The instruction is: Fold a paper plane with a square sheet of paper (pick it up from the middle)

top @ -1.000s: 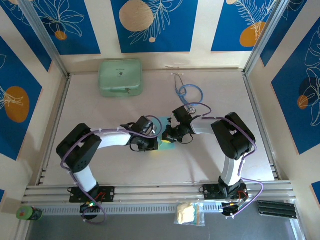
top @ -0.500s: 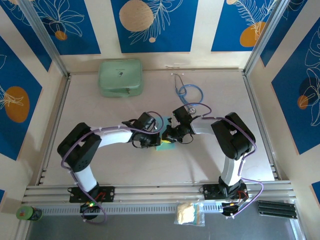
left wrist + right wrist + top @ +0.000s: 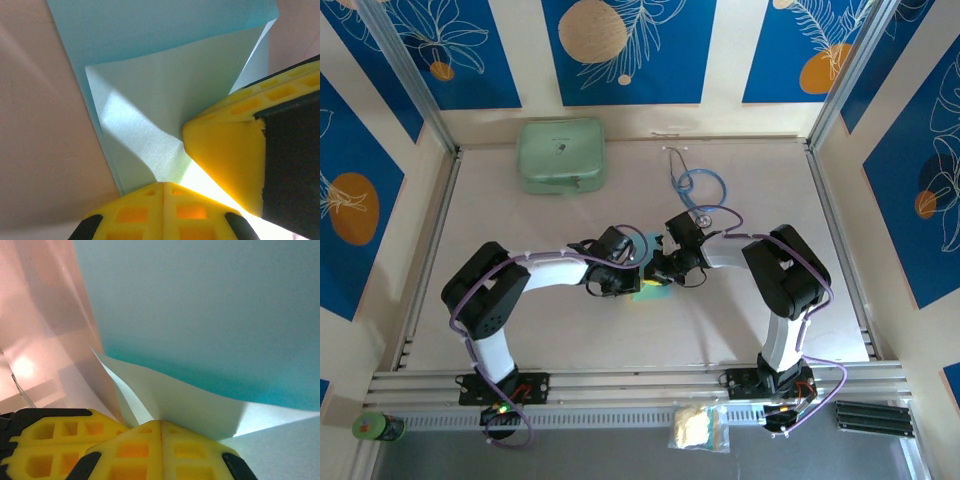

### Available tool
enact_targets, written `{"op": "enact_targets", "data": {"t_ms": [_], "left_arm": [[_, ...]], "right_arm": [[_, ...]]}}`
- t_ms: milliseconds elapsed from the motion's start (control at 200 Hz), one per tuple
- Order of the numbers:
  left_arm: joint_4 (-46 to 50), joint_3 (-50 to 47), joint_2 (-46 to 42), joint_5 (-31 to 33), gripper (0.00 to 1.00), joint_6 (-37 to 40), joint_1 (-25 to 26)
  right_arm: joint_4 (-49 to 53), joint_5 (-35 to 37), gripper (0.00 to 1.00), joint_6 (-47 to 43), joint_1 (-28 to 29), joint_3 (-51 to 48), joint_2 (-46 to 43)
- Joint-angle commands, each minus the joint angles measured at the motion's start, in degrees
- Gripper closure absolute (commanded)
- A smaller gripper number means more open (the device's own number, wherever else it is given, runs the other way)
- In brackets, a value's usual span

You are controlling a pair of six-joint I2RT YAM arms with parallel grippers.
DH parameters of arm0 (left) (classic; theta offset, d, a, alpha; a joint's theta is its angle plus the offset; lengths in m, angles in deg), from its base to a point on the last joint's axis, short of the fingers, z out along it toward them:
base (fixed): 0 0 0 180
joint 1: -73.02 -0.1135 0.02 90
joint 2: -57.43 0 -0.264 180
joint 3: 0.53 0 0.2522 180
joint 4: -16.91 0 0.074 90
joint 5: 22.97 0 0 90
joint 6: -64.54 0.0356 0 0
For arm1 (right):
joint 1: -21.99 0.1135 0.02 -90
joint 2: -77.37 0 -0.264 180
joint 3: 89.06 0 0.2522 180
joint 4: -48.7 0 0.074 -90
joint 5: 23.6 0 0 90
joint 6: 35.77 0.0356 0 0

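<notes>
In its own wrist view the left claw [image 3: 162,187] has both yellow fingers pressed together, tips resting on the near edge of the square sheet of paper [image 3: 150,100], where a paler folded flap lies on the surface [image 3: 40,125] under the right claw's finger [image 3: 225,155]. The right claw [image 3: 161,422] is likewise closed, tips at the point where the creases meet; whether it pinches the paper I cannot tell. From above, both claws meet mid-surface over the sheet [image 3: 650,292], with a stethoscope [image 3: 698,185] and a mint-green case [image 3: 560,155] beyond.
</notes>
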Motion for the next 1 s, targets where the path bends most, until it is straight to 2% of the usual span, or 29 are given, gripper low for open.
{"op": "enact_targets", "data": {"t_ms": [0, 200, 430, 680, 875, 995], "left_arm": [[2.7, -0.6, 1.5, 1.8, 1.0, 0.8, -0.3], [4.0, -0.9, 1.6, 1.9, 1.0, 1.0, -0.3], [6.2, -2.3, 1.6, 2.2, 1.0, 1.1, -0.3], [5.8, -3.0, 1.9, 1.5, 1.0, 1.2, -0.3], [6.7, -1.3, 2.7, 0.7, 1.0, 2.4, -0.4], [7.8, 0.4, 0.5, 1.6, 1.0, 3.5, -0.4]], "right_arm": [[1.6, 1.8, 1.0, -0.8, 0.6, 0.2, 0.3], [1.7, 4.2, 1.0, -0.7, -0.1, -0.3, 1.5], [1.6, 5.5, 1.0, -2.8, -6.7, 1.2, 3.2], [1.7, 3.0, 1.0, -2.2, -12.8, 4.0, 5.2], [3.4, 3.8, 1.0, -3.2, -14.8, 6.0, 4.5], [3.9, 2.8, 1.0, -3.3, -14.2, 5.7, 4.7]]}}
